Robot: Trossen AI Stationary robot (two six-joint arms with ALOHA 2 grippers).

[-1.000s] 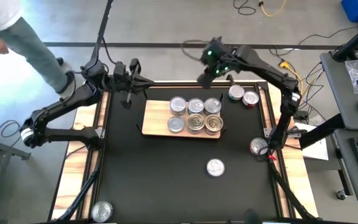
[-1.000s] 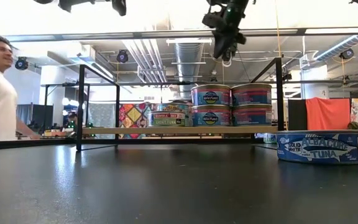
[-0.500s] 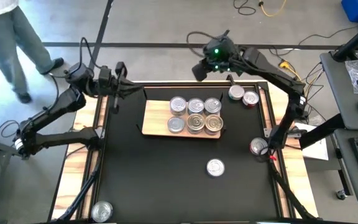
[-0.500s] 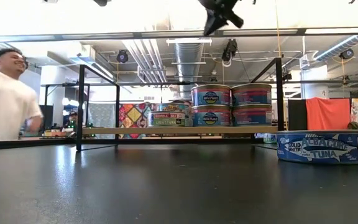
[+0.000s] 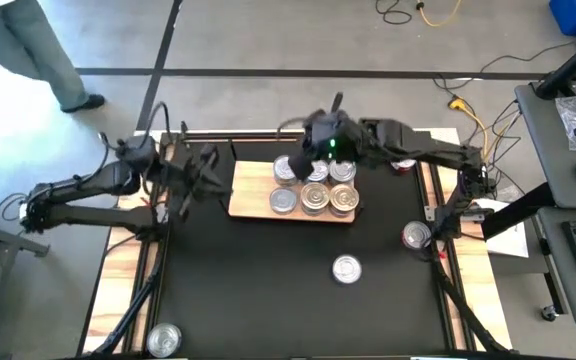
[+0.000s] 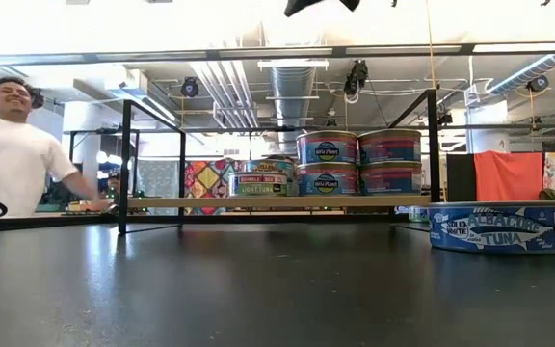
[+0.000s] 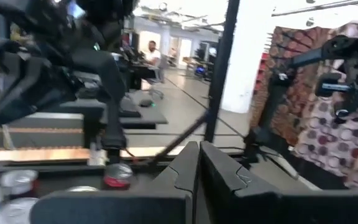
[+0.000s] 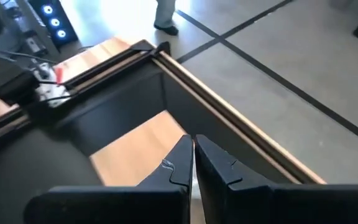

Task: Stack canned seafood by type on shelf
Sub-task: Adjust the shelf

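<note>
Cans point(image 5: 314, 186) sit on the far right part of the shelf point(image 5: 250, 190), six tops showing from above; the low view shows two stacks of two there, with a lower tin to their left. Compared with a second ago, the right gripper point(image 5: 304, 163) has swung in from beyond the table's far edge and now hangs over the shelf's far side above the cans, fingers point(image 8: 180, 163) pressed together and holding nothing. The left gripper point(image 5: 208, 166) has drawn back and lower toward the table's left edge, just left of the shelf, also closed and empty, as its wrist view shows point(image 7: 199, 169). Loose cans lie unmoved: one on the mat point(image 5: 346, 268), one at the right edge point(image 5: 415, 235), one at the near left corner point(image 5: 164, 339). The person point(image 6: 13, 154) has moved further into the low view.
</note>
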